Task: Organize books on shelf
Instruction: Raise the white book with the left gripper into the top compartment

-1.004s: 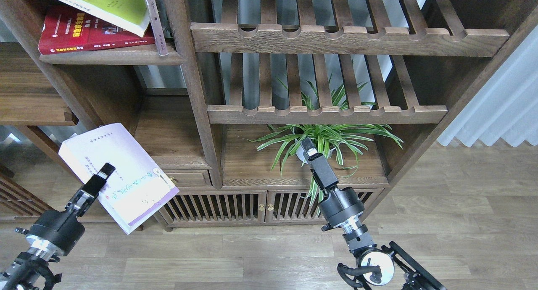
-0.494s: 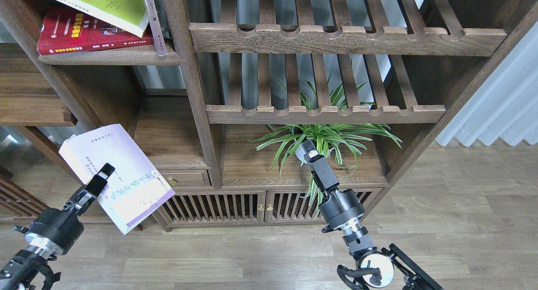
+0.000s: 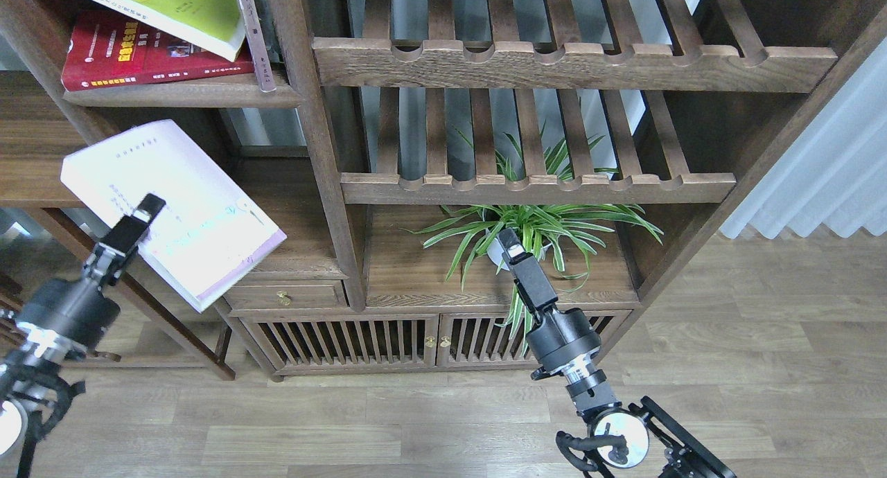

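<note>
Gripping white book (image 3: 173, 208), left gripper (image 3: 149, 208), print unreadable

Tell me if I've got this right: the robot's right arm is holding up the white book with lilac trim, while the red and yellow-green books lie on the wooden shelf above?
Not quite: the head view shows the left gripper holding the white book. The right gripper holds nothing, near the plant. The red book and yellow-green book do lie on the shelf.
</note>
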### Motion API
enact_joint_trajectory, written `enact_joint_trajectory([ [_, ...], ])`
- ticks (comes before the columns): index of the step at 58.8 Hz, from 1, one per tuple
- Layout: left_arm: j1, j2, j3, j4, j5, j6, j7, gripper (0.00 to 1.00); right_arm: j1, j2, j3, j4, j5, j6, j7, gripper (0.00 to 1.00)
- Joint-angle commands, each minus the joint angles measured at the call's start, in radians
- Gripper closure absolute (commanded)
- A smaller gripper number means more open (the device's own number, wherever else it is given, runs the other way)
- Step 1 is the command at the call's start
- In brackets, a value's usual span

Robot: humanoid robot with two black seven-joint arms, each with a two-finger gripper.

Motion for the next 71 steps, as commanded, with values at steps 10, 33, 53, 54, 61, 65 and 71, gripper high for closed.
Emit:
enact_joint_trajectory([
  [10,-0.216,0.111,0.055,0.009,-0.001,0.000,0.005,0.97,0.027,0.000,0.000,-0.025,0.000,0.000,0.000,0.01],
  [33,-0.455,0.151,0.144,0.051,-0.001,0.000,0.007,0.96,0.046,0.000,0.000,-0.035,0.000,-0.009,0.000,0.01],
  [53,-0.489,0.163,0.129,0.082,0.008,0.000,0.008,0.97,0.046,0.000,0.003,-0.036,0.002,-0.009,0.002,0.01],
  [54,-0.497,0.168,0.126,0.083,0.010,0.000,0.010,0.97,0.046,0.000,0.002,-0.035,0.002,-0.009,0.002,0.01],
  [61,-0.523,0.201,0.123,0.091,0.013,0.000,0.016,0.97,0.046,0.000,0.002,-0.035,0.002,-0.009,0.000,0.01],
  [65,-0.538,0.208,0.123,0.105,0.013,0.000,0.018,0.97,0.046,0.000,0.002,-0.033,0.002,-0.009,0.000,0.01],
  [71,-0.573,0.220,0.124,0.121,0.019,0.000,0.019,0.97,0.046,0.000,0.000,-0.033,0.002,-0.009,0.000,0.01],
])
